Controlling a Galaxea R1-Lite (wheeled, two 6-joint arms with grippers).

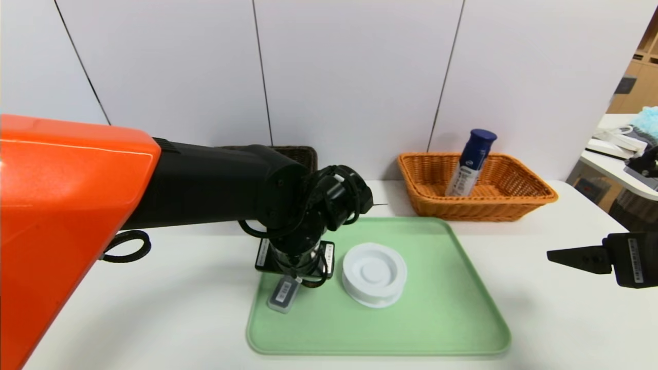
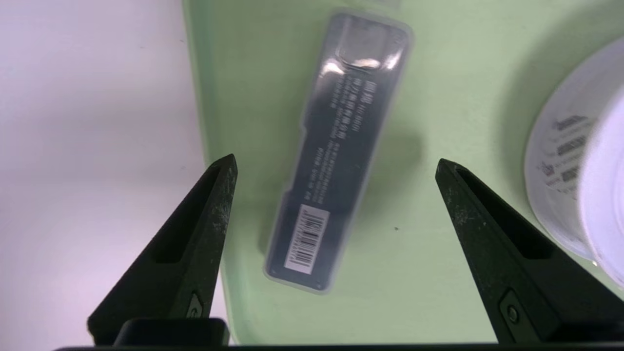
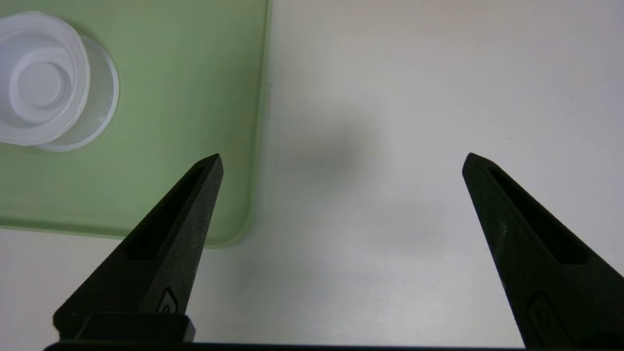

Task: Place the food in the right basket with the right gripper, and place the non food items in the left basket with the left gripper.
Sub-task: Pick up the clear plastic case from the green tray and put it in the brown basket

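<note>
The grey case point(image 1: 284, 294) with a barcode label lies at the left rim of the green tray point(image 1: 462, 318). My left gripper point(image 2: 336, 165) points down just above it, open, its fingers on either side of the case point(image 2: 341, 151) without touching it. Beside it on the tray sits the round white container point(image 1: 374, 274). The food bottle point(image 1: 470, 163) leans upright inside the orange right basket point(image 1: 514, 198). Only a corner of the dark left basket point(image 1: 300, 153) shows behind my left arm. My right gripper point(image 1: 570, 257) hovers open and empty over the table right of the tray.
My left arm's orange shell point(image 1: 67, 221) fills the left side of the head view and the arm's black forearm hides most of the left basket. White wall panels stand close behind the baskets. Another table with clutter point(image 1: 622, 149) is at the far right.
</note>
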